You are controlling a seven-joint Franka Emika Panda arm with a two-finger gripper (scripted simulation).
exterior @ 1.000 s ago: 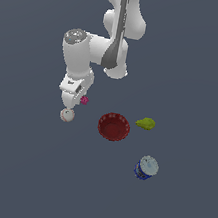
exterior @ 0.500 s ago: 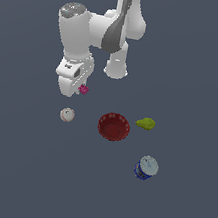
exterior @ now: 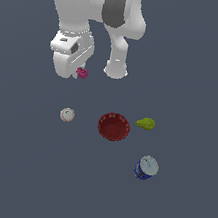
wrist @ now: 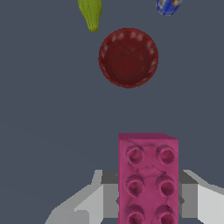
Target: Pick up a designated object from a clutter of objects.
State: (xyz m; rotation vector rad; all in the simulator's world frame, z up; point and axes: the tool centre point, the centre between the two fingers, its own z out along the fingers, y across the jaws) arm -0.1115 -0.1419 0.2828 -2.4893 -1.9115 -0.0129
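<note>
While the pincer (exterior: pixel 78 75) pinched the pink block (wrist: pixel 148 177) aloft, at eleven o'clock from the red bowl (exterior: pixel 113 126), it looked light, stiff and slick, best gripped across its flat sides.

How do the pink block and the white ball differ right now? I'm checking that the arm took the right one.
The pink block is a flat studded magenta rectangle; the white ball is round and pale. The block sits gripped at the gripper, lifted off the floor, while the ball rests free on the floor. Both are small.
</note>
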